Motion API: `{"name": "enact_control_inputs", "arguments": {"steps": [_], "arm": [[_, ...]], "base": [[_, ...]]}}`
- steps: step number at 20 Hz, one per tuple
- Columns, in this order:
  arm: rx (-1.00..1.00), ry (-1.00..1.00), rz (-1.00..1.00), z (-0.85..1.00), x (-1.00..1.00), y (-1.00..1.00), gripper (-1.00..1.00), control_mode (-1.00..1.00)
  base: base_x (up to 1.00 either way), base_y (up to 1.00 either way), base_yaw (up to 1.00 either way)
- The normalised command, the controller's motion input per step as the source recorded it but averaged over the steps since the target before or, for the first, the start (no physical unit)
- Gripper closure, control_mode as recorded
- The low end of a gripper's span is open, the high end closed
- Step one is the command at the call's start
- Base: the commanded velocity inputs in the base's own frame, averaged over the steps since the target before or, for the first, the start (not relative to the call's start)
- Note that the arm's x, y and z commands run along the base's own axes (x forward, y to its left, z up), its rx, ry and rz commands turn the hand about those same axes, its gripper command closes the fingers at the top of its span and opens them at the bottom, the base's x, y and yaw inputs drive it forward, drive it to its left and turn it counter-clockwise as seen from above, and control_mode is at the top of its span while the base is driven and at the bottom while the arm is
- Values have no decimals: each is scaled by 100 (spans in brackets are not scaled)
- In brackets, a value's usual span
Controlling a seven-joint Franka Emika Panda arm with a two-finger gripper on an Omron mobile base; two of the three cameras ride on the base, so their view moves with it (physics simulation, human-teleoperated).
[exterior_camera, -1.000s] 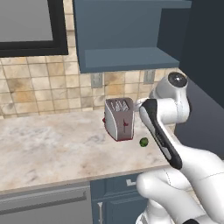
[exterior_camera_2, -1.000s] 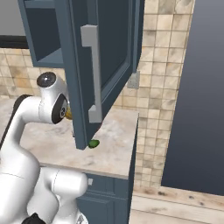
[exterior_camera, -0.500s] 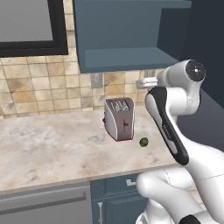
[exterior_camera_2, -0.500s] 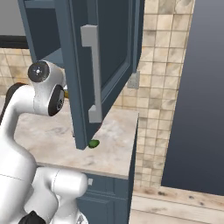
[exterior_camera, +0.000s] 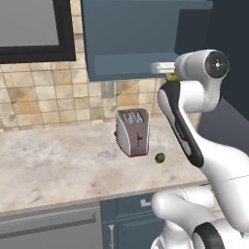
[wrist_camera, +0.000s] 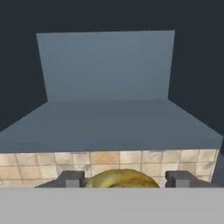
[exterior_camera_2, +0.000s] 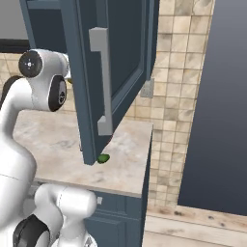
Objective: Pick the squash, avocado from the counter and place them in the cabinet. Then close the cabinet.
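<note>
**Squash at the cabinet mouth, shelf dead ahead**

I have the pincer [wrist_camera: 122, 180] closed around the squash [wrist_camera: 121, 179]; in the hand view the yellow ball sits between the two dark fingertips [wrist_camera: 70, 178], touching both. Everything turns on the cabinet [exterior_camera: 131, 39]: its open compartment lies straight ahead of the pincer and a little above it, with the front lip of the shelf just beyond the squash and a strip of tiled wall showing below that lip. In my judgement the hand must rise slightly and push forward along its own axis before I let go.

The squash [exterior_camera: 171, 77] shows as a yellow sliver just under the cabinet's bottom edge. The cabinet door [exterior_camera_2: 113, 72] stands swung open. The avocado [exterior_camera: 159, 157] waits on the table [exterior_camera: 58, 165], well below the cabinet, beside the toaster [exterior_camera: 131, 132].
</note>
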Motion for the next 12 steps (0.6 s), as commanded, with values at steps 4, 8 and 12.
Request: {"name": "enact_control_inputs", "arguments": {"steps": [4, 8, 12], "arm": [[0, -9, -2, 2, 75, 0, 100, -100], [0, -3, 0, 0, 99, 0, 100, -100], [0, 0, 0, 2, 100, -1, 100, -100]], "base": [[0, 0, 0], [0, 0, 0], [0, 0, 0]]}}
